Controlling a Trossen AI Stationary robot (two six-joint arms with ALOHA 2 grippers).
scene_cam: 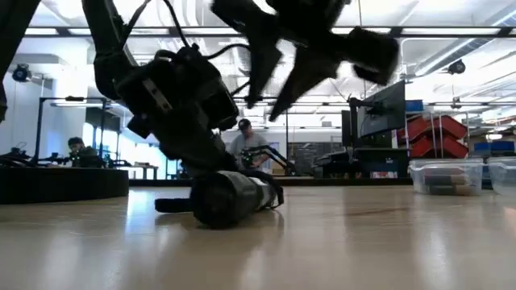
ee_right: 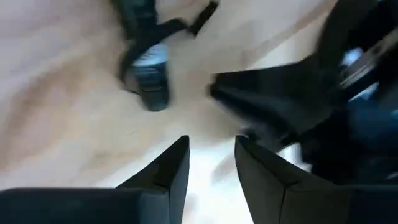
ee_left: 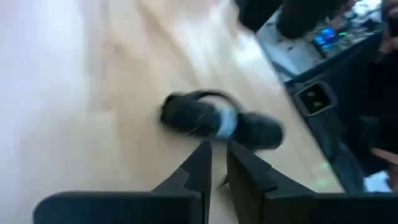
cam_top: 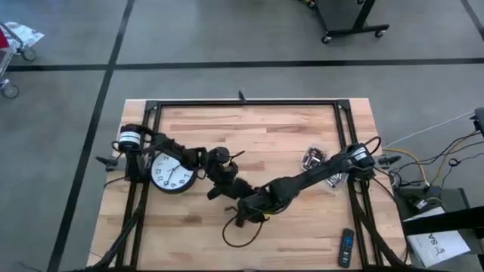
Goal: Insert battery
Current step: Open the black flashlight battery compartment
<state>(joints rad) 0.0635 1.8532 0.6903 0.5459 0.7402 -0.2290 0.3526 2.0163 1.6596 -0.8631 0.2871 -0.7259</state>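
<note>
A black flashlight (ee_left: 221, 121) with a silver band and a wrist strap lies on its side on the wooden table (cam_top: 189, 234), left of the centre and toward the near edge (cam_top: 243, 223) (scene_cam: 230, 197). My left gripper (ee_left: 217, 155) hovers just short of it, its fingers a narrow gap apart with nothing between them. My right gripper (ee_right: 211, 155) stands open beside the flashlight (ee_right: 146, 68), close to the left gripper (cam_top: 229, 187). I cannot make out a battery.
A round black-rimmed wall clock (cam_top: 172, 172) lies at the left under my left arm. A small clear container (cam_top: 314, 159) sits at the right, and a black remote (cam_top: 345, 248) lies near the front right corner. A black frame (cam_top: 242, 103) runs around the table.
</note>
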